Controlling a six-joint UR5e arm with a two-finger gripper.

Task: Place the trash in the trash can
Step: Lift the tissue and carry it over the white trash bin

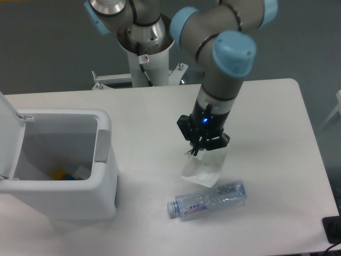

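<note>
My gripper [200, 150] is shut on the top edge of a translucent-white plastic wrapper [203, 167], which hangs below it, lifted off the table. Just beneath the wrapper lies a clear water bottle [209, 199] on its side, blue cap to the left, red-blue label near the cap. The trash can [104, 181], a white bin with a grey panel on its right wall, stands at the left with its lid [9, 137] swung open. Some scraps, one yellow and blue, show at its bottom.
The arm's base column [143, 50] rises behind the table's far edge. A dark object [333, 229] sits at the table's front right corner. The table's right edge runs well away from the bottle's right side.
</note>
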